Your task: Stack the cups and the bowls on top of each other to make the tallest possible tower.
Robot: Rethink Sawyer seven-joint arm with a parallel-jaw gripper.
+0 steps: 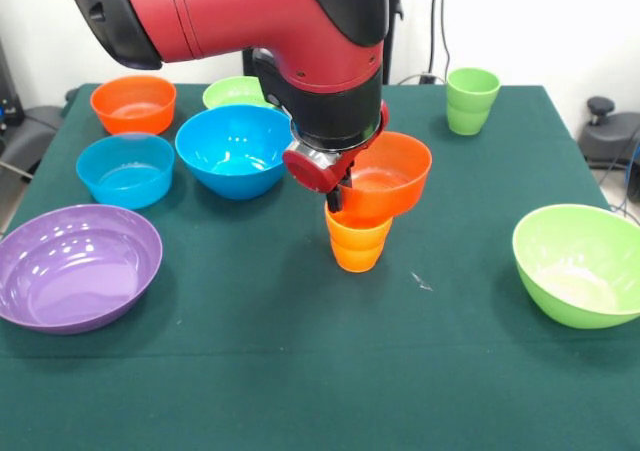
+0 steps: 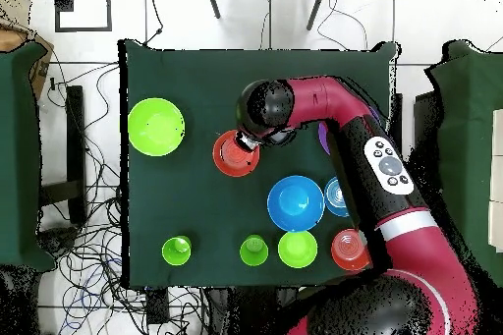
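Observation:
An orange bowl (image 1: 392,174) sits slightly tilted on top of an upright orange cup (image 1: 357,243) near the table's middle, making a two-piece tower. My gripper (image 1: 337,193) is shut on the bowl's left rim, with one dark finger showing against the bowl's outer wall. From overhead, the same orange bowl (image 2: 234,154) lies just beside the arm's wrist (image 2: 263,110), and the cup under it is hidden. The fingers themselves are hidden there too.
On the left stand a blue bowl (image 1: 232,151), a light blue bowl (image 1: 125,169), a second orange bowl (image 1: 133,103), a small lime bowl (image 1: 232,92) and a purple bowl (image 1: 75,264). A large lime bowl (image 1: 580,264) is at the right, with a green cup (image 1: 471,99) behind it. Another green cup (image 2: 253,250) shows overhead.

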